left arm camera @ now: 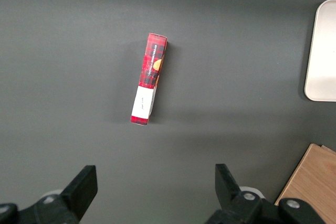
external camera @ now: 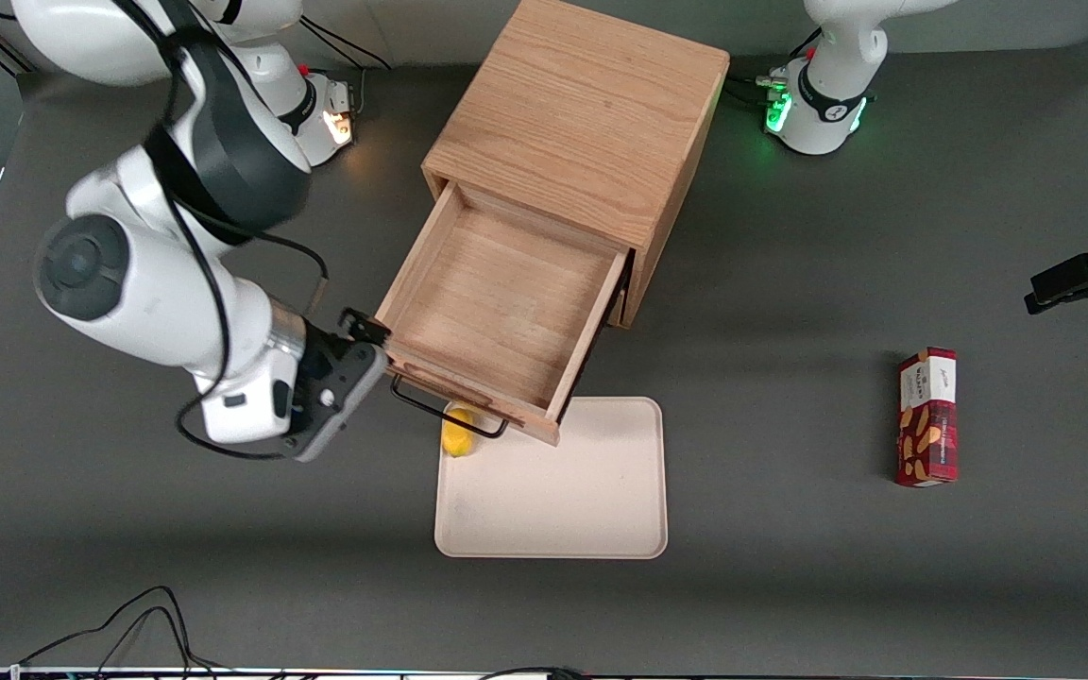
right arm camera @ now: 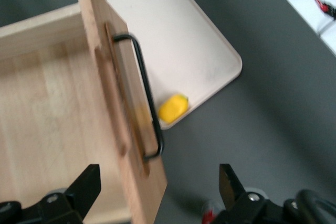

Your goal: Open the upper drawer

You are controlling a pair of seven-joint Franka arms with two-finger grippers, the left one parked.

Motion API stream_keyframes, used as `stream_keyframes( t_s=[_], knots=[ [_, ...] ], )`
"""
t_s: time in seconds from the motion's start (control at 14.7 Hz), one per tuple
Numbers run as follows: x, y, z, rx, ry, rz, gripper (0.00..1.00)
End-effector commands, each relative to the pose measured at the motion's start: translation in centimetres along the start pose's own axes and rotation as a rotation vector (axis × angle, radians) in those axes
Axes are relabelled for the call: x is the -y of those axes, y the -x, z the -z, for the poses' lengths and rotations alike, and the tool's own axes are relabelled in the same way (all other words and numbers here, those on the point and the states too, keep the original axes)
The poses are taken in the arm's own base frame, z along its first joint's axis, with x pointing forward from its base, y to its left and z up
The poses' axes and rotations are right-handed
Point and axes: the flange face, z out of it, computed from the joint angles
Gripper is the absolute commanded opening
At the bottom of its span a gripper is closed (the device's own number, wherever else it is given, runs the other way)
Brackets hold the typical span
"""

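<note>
— One drawer stands pulled out: we see the upper drawer (external camera: 497,302) drawn well clear of the light oak cabinet (external camera: 582,113), its shallow wooden tray bare inside. Where do we put the gripper (external camera: 369,345)?

— We put it just beside the corner of the drawer front, at the end of the black bar handle (external camera: 445,411) toward the working arm's end of the table. In the right wrist view its two fingers (right arm camera: 86,184) stand apart, with the corner of the drawer front between them and nothing clamped.

— And under the front?

— We see a cream tray (external camera: 553,491) on the dark table (external camera: 790,586), nearer the front camera than the cabinet, with a small yellow object (external camera: 457,436) in its corner, partly under the handle.

— Anything else?

— We see a red snack box (external camera: 927,416) lying toward the parked arm's end, well apart from the tray.
</note>
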Motion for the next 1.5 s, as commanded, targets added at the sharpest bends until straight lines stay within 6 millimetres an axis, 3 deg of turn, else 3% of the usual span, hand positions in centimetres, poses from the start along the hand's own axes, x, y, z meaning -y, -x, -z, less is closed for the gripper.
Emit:
stream_keyframes(
  t_s=[0.0,0.14,0.34,0.54,0.68,0.82,1.29,1.43],
  knots=[
    [-0.3,5.7,3.1,0.084,0.01,-0.091,1.0],
    [-0.4,8.6,5.8,0.131,0.008,-0.131,1.0],
    [-1.9,14.1,8.0,0.19,0.012,-0.367,1.0],
    [-3.4,19.2,7.9,0.212,0.031,-0.639,1.0],
    [-2.8,20.6,7.9,0.19,0.07,-0.734,1.0],
    [-3.9,22.2,7.0,0.191,0.076,-0.799,1.0],
    [-4.8,23.3,7.2,0.189,0.089,-0.921,1.0],
    [-5.1,24.0,6.0,0.208,0.096,-0.93,1.0]
  ],
)
